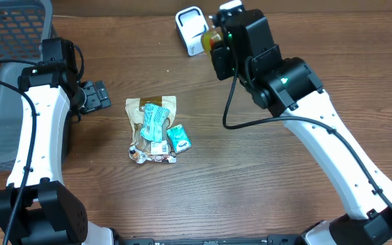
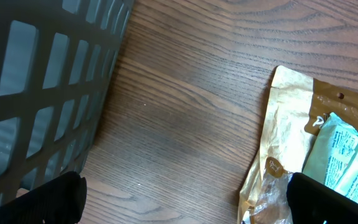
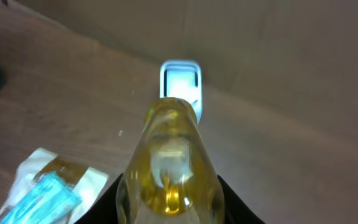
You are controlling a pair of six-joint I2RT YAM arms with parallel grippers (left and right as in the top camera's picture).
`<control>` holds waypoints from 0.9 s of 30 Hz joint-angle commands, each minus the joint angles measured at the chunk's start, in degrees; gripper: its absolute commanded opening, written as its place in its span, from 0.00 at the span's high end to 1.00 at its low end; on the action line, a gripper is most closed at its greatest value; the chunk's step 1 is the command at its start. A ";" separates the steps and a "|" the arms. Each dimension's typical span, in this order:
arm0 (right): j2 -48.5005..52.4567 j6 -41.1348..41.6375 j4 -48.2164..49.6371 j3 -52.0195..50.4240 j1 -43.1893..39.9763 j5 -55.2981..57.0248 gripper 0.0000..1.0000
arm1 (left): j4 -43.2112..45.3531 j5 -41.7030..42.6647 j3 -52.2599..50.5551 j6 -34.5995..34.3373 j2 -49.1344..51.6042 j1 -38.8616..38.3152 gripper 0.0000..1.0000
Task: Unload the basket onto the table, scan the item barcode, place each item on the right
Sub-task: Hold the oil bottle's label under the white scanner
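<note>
My right gripper is shut on a clear bottle of yellow liquid, held off the table at the back. In the right wrist view the bottle fills the space between the dark fingers and points at the white barcode scanner, a short way in front of it. The scanner stands at the table's far edge. No barcode is visible on the bottle. My left gripper hangs open over bare wood, its fingertips wide apart with nothing between them.
A heap of snack packets lies mid-table, with a tan pouch and a teal packet just right of my left gripper. A dark mesh basket stands at the left edge, and its wall is close beside the left fingers.
</note>
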 commanded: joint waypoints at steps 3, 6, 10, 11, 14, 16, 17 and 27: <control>3.65 -16.31 10.75 1.75 2.29 5.35 0.94 | 0.00 -0.70 1.16 0.68 -0.90 0.09 0.00; 6.97 -22.93 14.88 1.75 2.47 5.38 0.94 | 0.00 -0.70 1.16 0.66 -0.90 0.09 0.00; 11.63 -27.06 20.37 1.75 2.47 7.98 0.95 | 0.00 -0.70 1.16 0.66 -0.90 0.09 0.00; 13.09 -28.28 22.18 1.75 2.47 8.85 0.95 | 0.00 -0.70 1.16 0.66 -0.90 0.09 0.00; 16.68 -32.68 27.74 1.75 2.47 11.21 0.95 | 0.00 -0.70 1.16 0.68 -0.90 0.09 0.01; 18.88 -36.30 30.95 1.75 2.45 11.34 0.95 | 0.00 -0.70 1.16 0.68 -0.90 0.09 0.01; 19.85 -38.01 32.28 1.75 2.45 11.34 0.95 | 0.00 -0.70 1.16 0.68 -0.90 0.09 0.00; 28.68 -47.12 47.82 1.73 1.42 16.44 0.96 | 0.00 -0.70 1.16 0.66 -0.90 0.09 0.01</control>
